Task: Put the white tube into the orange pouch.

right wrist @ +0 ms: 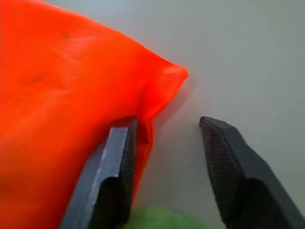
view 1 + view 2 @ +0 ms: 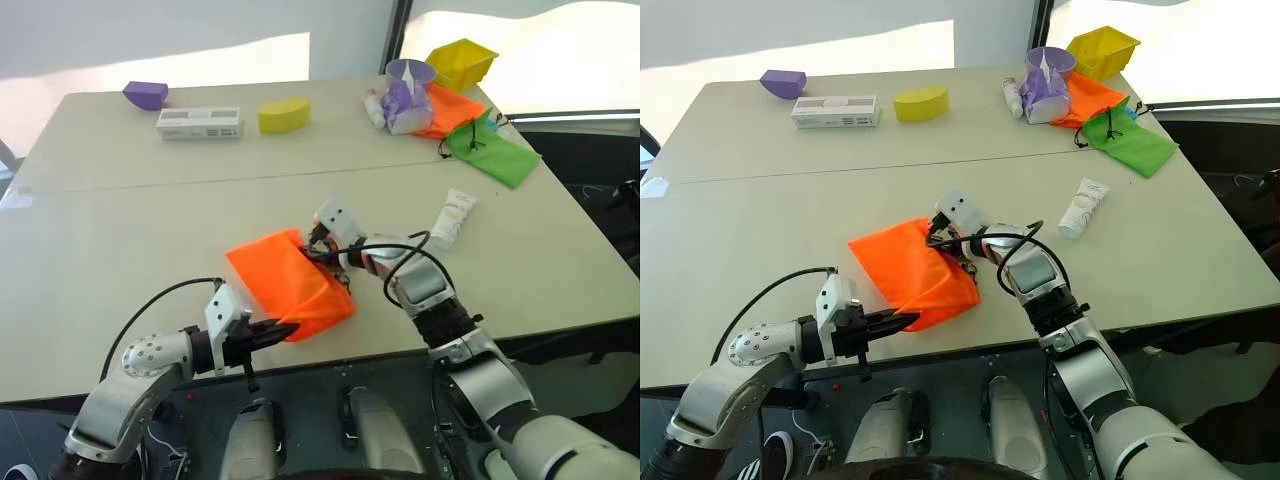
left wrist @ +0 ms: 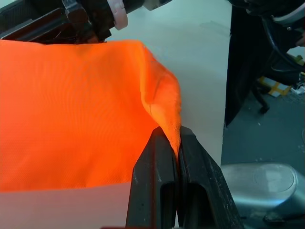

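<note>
1. Left end effector [image 3: 177, 157] is clamped on the pouch's [image 2: 285, 280] near corner, anchoring it on the worktop [image 2: 120, 250].
2. Right end effector [image 1: 164, 143], jaws apart, straddles the far edge, probably opening the mouth.
3. Tube [image 2: 452, 216] lies well apart, rightward.

Green pouch [image 2: 492, 152], yellow bin [image 2: 462, 62]

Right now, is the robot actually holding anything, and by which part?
The left gripper pinches a corner of the orange pouch. The right gripper is open at the pouch's other edge, gripping nothing yet.
</note>
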